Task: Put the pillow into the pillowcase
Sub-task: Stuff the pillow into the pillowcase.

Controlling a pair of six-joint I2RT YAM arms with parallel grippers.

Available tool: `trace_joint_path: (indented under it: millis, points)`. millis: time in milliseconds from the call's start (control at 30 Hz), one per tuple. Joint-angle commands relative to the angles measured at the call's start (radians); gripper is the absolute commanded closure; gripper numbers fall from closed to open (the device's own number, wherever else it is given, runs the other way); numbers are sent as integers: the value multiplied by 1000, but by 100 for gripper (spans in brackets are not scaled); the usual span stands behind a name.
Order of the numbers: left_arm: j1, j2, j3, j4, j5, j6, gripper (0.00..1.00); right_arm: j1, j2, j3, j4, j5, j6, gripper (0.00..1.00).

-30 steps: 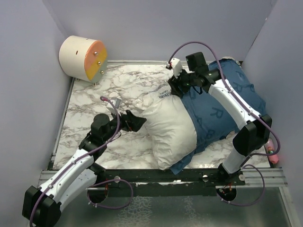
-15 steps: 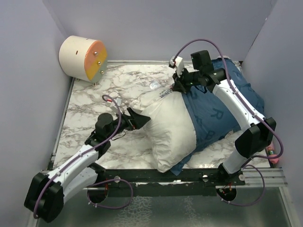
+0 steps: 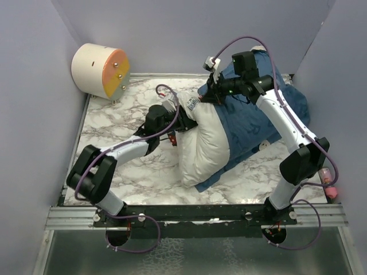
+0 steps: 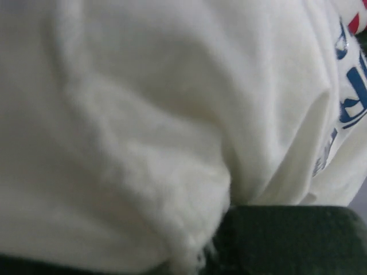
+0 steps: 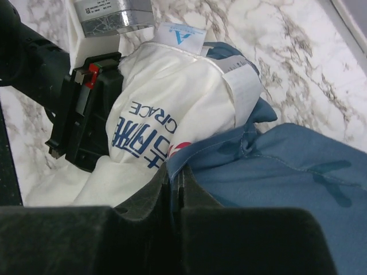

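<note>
The white pillow (image 3: 203, 140) lies mid-table, its right part inside the blue pillowcase (image 3: 258, 114). My left gripper (image 3: 182, 121) is at the pillow's upper left corner, next to its printed label. In the left wrist view the pillow (image 4: 143, 114) fills the frame, and a fold of it is pinched between the dark fingers (image 4: 287, 240). My right gripper (image 3: 211, 98) is shut on the pillowcase's open edge. In the right wrist view that blue hem (image 5: 287, 166) runs into the closed jaws of the right gripper (image 5: 175, 175), over the labelled pillow (image 5: 172, 97).
A cream cylinder with an orange face (image 3: 100, 70) stands at the back left corner. Purple walls close in the marble table (image 3: 114, 126) on three sides. A black rail (image 3: 195, 215) runs along the near edge. A small pink object (image 3: 328, 179) sits at the right edge.
My left gripper moved far and right with the pillow's corner, pushing the pillow toward the case. My right gripper moved only slightly toward the back wall, still holding the pillowcase edge.
</note>
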Motion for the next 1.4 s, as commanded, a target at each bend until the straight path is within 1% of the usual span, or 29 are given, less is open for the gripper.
trace_joint_path:
  millis: [0, 67, 167, 200, 233, 267, 367, 400, 500, 567, 633, 733, 800, 833, 900, 967, 1033, 1100, 1167, 1200, 1267, 1367]
  points:
    - [-47, 156, 91, 68, -3, 34, 74, 55, -34, -133, 110, -100, 52, 89]
    - [-38, 191, 77, 70, -15, 44, 66, 42, -63, -202, 109, -73, 11, 67]
    - [-6, 178, -6, 77, -49, 83, 54, 13, -167, -287, 129, -113, -23, 29]
    - [8, 146, -41, 71, -70, 104, 50, 5, -219, -314, 143, -121, -32, 18]
    - [24, 103, -82, 52, -93, 128, 44, -6, -271, -341, 161, -128, -40, 9]
    - [46, 55, -116, 24, -121, 150, 39, -18, -322, -366, 173, -136, -50, 2]
    - [84, -106, -195, -100, -172, 234, 21, -62, -464, -441, 189, -189, -80, 0]
    - [93, -153, -208, -159, -174, 263, 18, -77, -506, -469, 189, -199, -85, 0]
    - [108, -283, -207, -350, -137, 336, 17, -150, -642, -598, 242, -222, -62, 0]
    - [109, -387, -206, -451, -117, 351, 17, -213, -729, -697, 291, -225, -39, 0]
    - [107, -486, -228, -489, -96, 331, 17, -261, -771, -775, 287, -220, -34, 0]
    - [90, -616, -267, -500, -65, 281, 19, -330, -822, -882, 328, -240, -8, 0]
    - [44, -678, -278, -506, -61, 263, 20, -367, -840, -934, 357, -256, 14, 0]
    - [-3, -702, -280, -507, -79, 257, 20, -387, -845, -960, 383, -265, 32, 0]
    - [-143, -731, -273, -504, -170, 263, 21, -427, -849, -1020, 448, -288, 79, 0]
    - [-321, -729, -260, -504, -311, 295, 21, -470, -855, -1065, 505, -315, 118, 0]
    - [-478, -699, -238, -509, -464, 352, 21, -482, -860, -1068, 486, -325, 104, 4]
    - [-616, -640, -214, -505, -593, 430, 21, -483, -871, -1080, 486, -351, 100, 4]
    - [-734, -540, -172, -498, -723, 504, 20, -483, -874, -1092, 494, -369, 102, 5]
    - [-784, -483, -136, -516, -793, 538, 20, -483, -875, -1093, 495, -363, 101, 5]
    - [-842, -358, -41, -598, -936, 567, 18, -483, -881, -1096, 496, -341, 93, 5]
    - [-858, -182, 102, -761, -1124, 518, 15, -483, -899, -1112, 499, -342, 86, 5]
